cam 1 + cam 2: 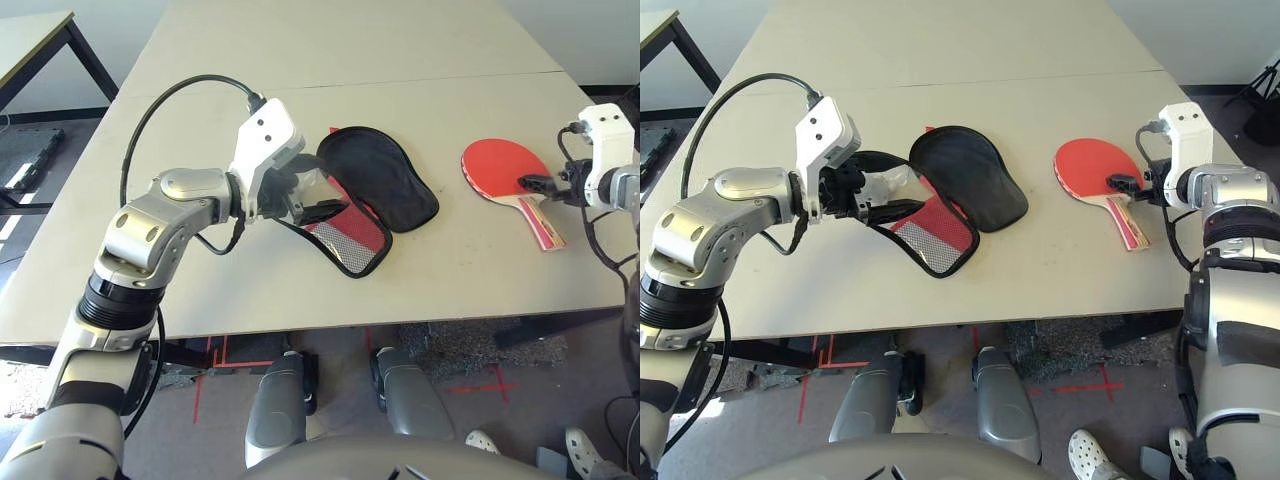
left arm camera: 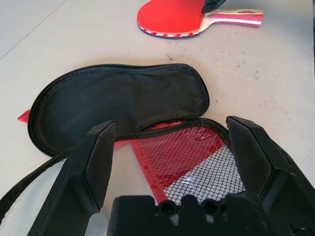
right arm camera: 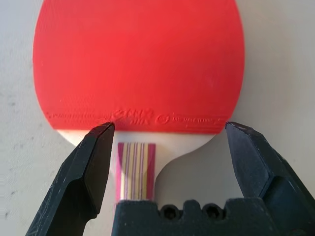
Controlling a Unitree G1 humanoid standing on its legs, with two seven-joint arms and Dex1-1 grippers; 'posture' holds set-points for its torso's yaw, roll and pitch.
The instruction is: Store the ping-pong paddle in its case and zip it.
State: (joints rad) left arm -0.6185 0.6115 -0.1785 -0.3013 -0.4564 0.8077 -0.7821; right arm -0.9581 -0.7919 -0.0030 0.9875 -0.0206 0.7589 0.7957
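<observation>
Beige tabletop (image 1: 300, 60) spreads ahead of us in the head views, a seam running across it. Our left gripper (image 1: 318, 200) hovers just over the case (image 1: 375, 180), which lies unzipped near the middle, its black lining facing up and its red mesh side toward us. Well off to our right, the ping-pong paddle (image 1: 500, 165) lies flat, red face up, handle pointing toward the table's near edge, with our right gripper (image 1: 535, 185) at the handle's neck.

Along the left wrist, we see our fingers (image 2: 93, 162) spread wide and grasping nothing, the mesh pocket between them and the paddle beyond the case.

Along the right wrist, our fingers (image 3: 88, 172) stand released on either side of the striped handle (image 3: 135, 169), touching neither edge as far as we can tell.
</observation>
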